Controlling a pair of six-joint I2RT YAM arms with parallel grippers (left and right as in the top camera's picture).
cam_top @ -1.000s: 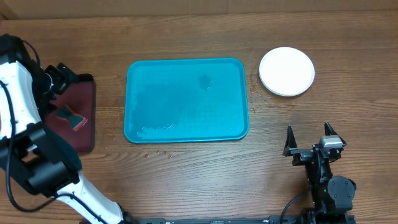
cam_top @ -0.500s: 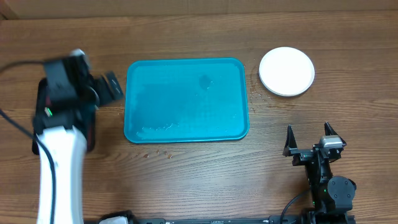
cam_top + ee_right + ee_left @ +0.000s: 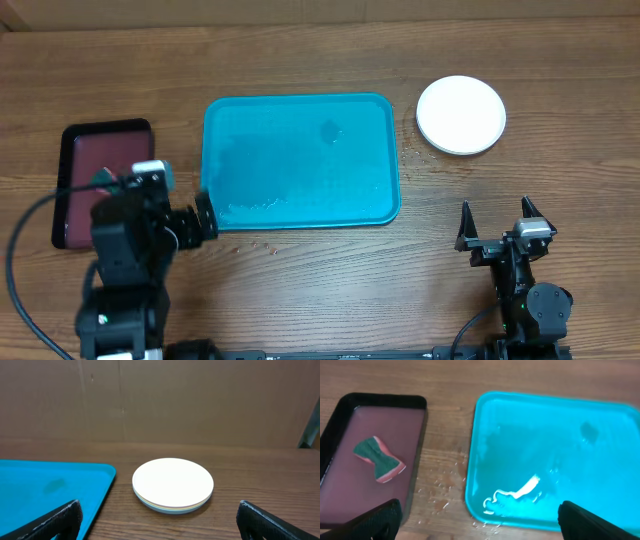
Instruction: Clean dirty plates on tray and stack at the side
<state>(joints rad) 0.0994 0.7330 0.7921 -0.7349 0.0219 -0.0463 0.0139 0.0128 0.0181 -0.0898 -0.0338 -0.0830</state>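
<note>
**Both grippers wide and empty; plates stacked off the tray**

Nearest the robot, the right gripper (image 3: pixel 496 224) sits low over the wooden table (image 3: pixel 330 290). Its jaws are spread wide with nothing between them, and it faces the far edge. The left gripper (image 3: pixel 479 515) is just as wide apart and grips nothing. It hangs above the near end of the gap between the two trays.

Beyond it lies the turquoise tray (image 3: pixel 300 100), flat on the table, its long axis running left to right and a long side facing the two arms. No plates are on it. Its floor looks wet, and a pale streak of water or suds (image 3: pixel 520 492) lies near its near-left corner. Droplets (image 3: pixel 445 485) speckle the wood beside that corner.

To its left, apart from it, is the black-rimmed maroon tray (image 3: pixel 85 160), its long axis running near to far. A waisted green-and-pink sponge (image 3: pixel 377 458) lies inside.

Farthest, just beyond the turquoise tray's far-right corner and clear of its rim, the plates (image 3: pixel 461 115) rest flat in one stack. The white one is on top, and thin yellow-green and light blue edges show beneath it in the right wrist view.
</note>
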